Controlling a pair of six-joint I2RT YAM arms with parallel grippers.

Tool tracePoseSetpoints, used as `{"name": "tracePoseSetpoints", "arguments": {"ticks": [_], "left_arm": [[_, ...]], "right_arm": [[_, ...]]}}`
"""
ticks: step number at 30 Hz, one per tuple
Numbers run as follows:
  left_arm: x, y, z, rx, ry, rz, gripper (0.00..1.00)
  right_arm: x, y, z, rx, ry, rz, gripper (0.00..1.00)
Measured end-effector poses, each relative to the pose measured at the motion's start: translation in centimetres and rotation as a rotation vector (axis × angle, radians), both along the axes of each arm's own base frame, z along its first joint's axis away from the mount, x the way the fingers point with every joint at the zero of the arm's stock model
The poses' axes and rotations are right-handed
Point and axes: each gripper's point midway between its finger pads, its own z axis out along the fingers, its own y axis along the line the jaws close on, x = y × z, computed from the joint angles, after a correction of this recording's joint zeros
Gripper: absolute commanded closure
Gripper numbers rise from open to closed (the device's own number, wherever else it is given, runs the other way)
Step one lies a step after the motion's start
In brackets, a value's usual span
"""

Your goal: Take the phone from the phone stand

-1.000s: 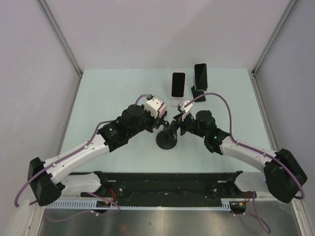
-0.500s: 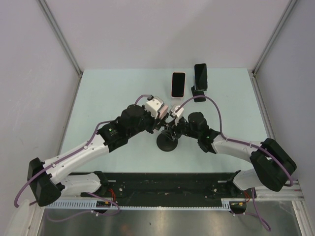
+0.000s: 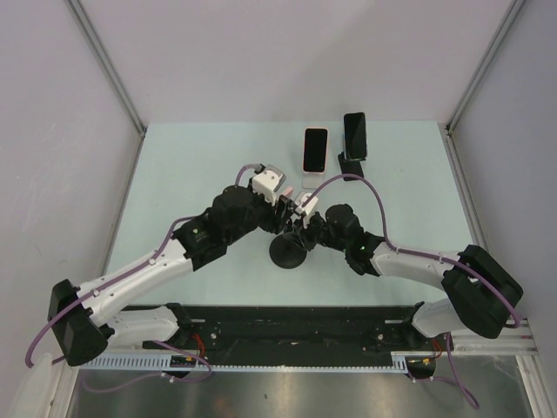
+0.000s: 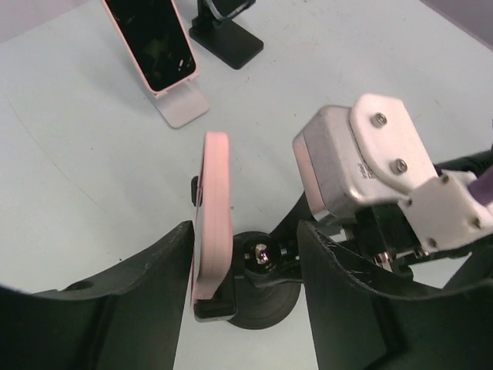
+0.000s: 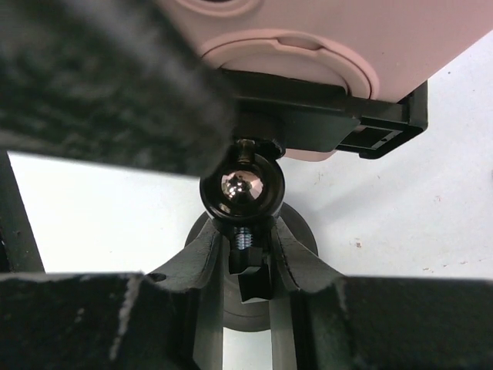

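**Item 1. Slim phone in a pale pink case (image 4: 214, 208):** It is standing on edge in the left wrist view. Its lower end is sitting in the black clamp cradle (image 5: 331, 127) of the black phone stand with a round disc base (image 3: 287, 251), at the middle of the pale green table (image 3: 191, 165).

**Item 2. Left gripper (image 4: 245, 231):** Its jaws are standing apart and straddling the phone. One finger (image 4: 154, 293) is lying just beside the phone's face and the other is standing clear of its back. It is holding nothing.

**Item 3. Right gripper (image 5: 245, 231):** Its jaws are set narrow, flanking the threaded stem (image 5: 245, 245) under the chrome ball joint (image 5: 243, 187). Whether they are pressing the stem, I cannot tell.

**Item 4. Bystanders:** 1 pink-cased phone on a white stand (image 4: 154, 38) and 1 black phone on a black stand (image 4: 231, 42) are standing well apart at the far side.

**Step in hand, as judged:** The grippers appear to be bracing the stand and taking hold of the phone.

**Handling notes:**
- The right gripper should be seating low on the stem, below the ball, so the joint is not swivelling under load.
- The left gripper should be centring on the phone's 2 flat faces, well above the cradle lip, before closing.
- The pull should be going straight up along the phone's long edge. A sideways pull is likely to be tipping the disc base or twisting the ball joint.
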Motion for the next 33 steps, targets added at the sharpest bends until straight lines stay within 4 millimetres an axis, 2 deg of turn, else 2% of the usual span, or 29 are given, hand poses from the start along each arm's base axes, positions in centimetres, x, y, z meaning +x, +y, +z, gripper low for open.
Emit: {"name": "tracePoseSetpoints", "arguments": {"ticks": [7,17,29,32,33], "left_arm": [[1.2,0.5,-0.3,-0.023,-0.022,0.080,0.48],[1.6,1.5,-4.1,-0.019,-0.015,0.150,0.57],[2.4,0.9,-2.0,-0.107,-0.081,0.160,0.62],[2.5,0.8,-1.8,-0.117,-0.089,0.159,0.67],[2.5,0.8,-1.7,-0.120,-0.090,0.160,0.73]], "right_arm": [[-0.1,0.1,0.0,-0.002,-0.002,-0.011,1.00],[-0.1,0.1,0.0,0.002,0.004,-0.016,1.00],[-0.1,0.2,0.0,0.001,0.002,-0.018,1.00],[-0.1,0.2,0.0,0.001,0.002,-0.018,1.00],[-0.1,0.2,0.0,0.001,0.002,-0.018,1.00]]}}
